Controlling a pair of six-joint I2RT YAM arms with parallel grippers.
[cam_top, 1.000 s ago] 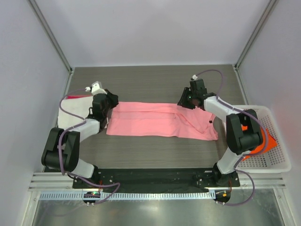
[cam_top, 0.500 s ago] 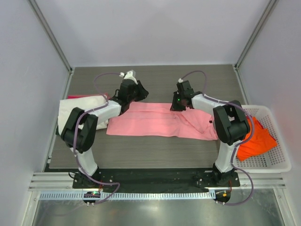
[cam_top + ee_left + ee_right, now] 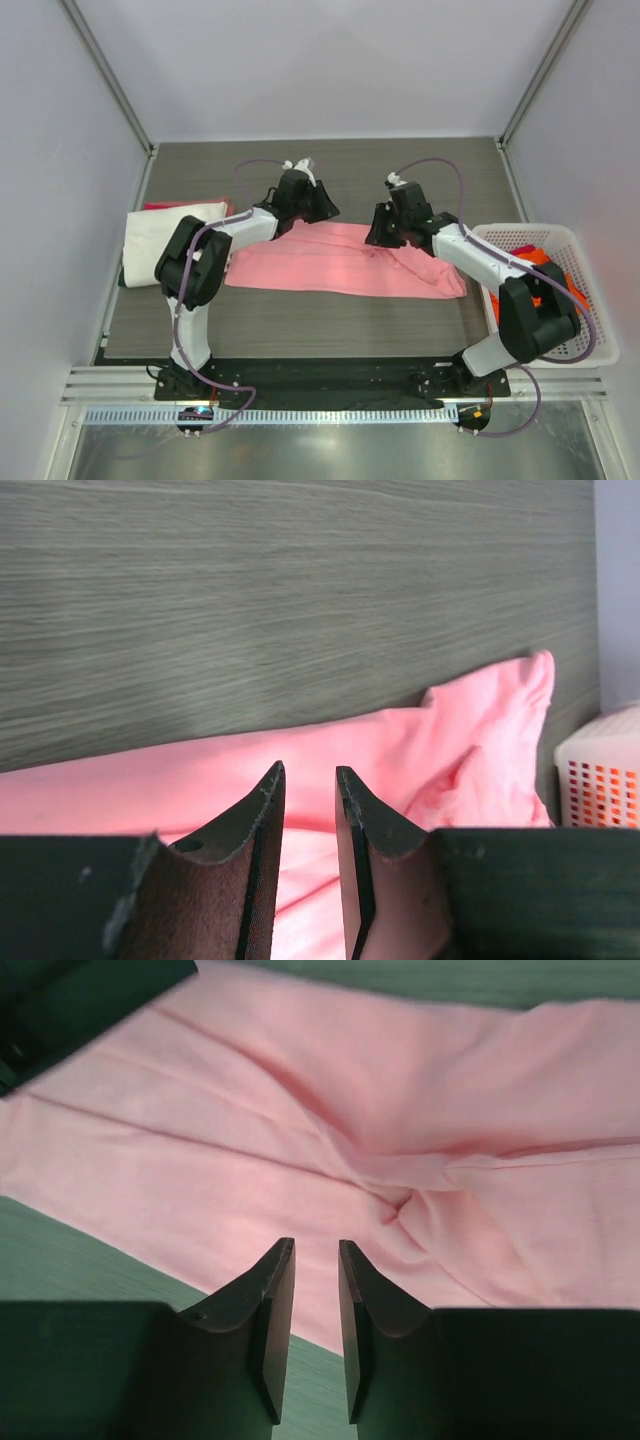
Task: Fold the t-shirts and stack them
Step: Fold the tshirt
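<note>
Hovering at the far long hem of the pink shirt (image 3: 330, 268), the left pincer (image 3: 305, 780) has its jaws a narrow slit apart with no cloth between them. The right pincer (image 3: 316, 1260), a little to its right, is set the same way: slightly parted and holding nothing.

The pink shirt lies flat beneath both in the middle of the counter (image 3: 300, 325). Its long axis runs from the left edge toward the right edge, so both pincers line up along that axis. The left one is nearer the smooth half. The right one is nearer the wrinkled end by the basket (image 3: 585, 340).

A folded cream shirt (image 3: 160, 235) waits by the left edge. The next fold likely depends on each arm pinching the hem directly below it.
</note>
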